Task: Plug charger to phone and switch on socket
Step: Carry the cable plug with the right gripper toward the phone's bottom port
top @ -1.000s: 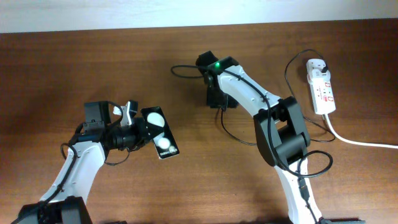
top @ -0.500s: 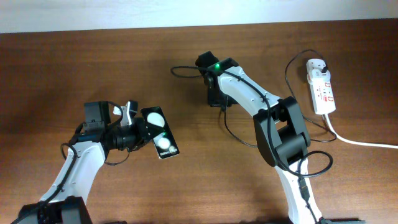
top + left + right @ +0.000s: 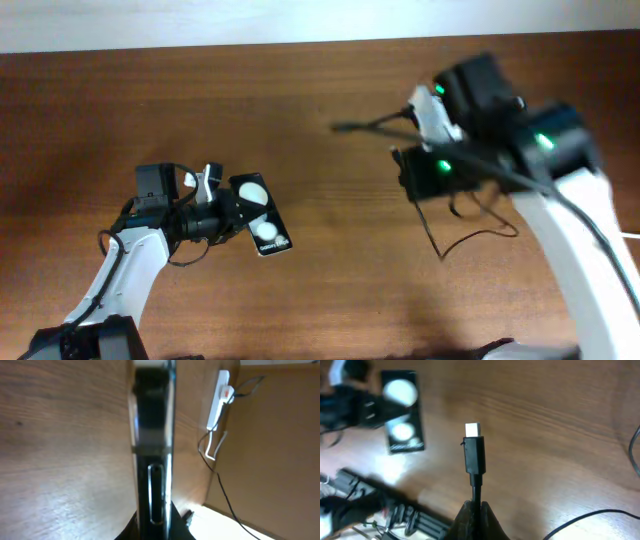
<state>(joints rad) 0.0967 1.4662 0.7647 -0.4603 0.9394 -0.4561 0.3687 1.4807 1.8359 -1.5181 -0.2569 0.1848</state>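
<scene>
My left gripper (image 3: 228,214) is shut on the phone (image 3: 263,222), a black slab with two white discs, and holds it tilted above the table. In the left wrist view the phone (image 3: 152,435) stands edge-on between the jaws (image 3: 155,527). My right gripper (image 3: 481,510) is shut on the charger cable just behind its black connector (image 3: 474,455), whose pale tip points away. The phone (image 3: 402,417) lies ahead and to the left of that tip, well apart from it. In the overhead view the right gripper (image 3: 420,112) is raised high and blurred. The socket (image 3: 220,397) shows only in the left wrist view.
Slack charger cable (image 3: 470,228) loops on the table under the right arm. The right arm (image 3: 560,190) hides the back right of the table in the overhead view. The socket's white cord (image 3: 210,447) curls below it. The table's far edge (image 3: 200,47) meets a pale wall.
My right arm has lifted off the table and swung right and up toward the camera, carrying the charger cable. It now hides the socket. The left gripper and phone have barely shifted.
</scene>
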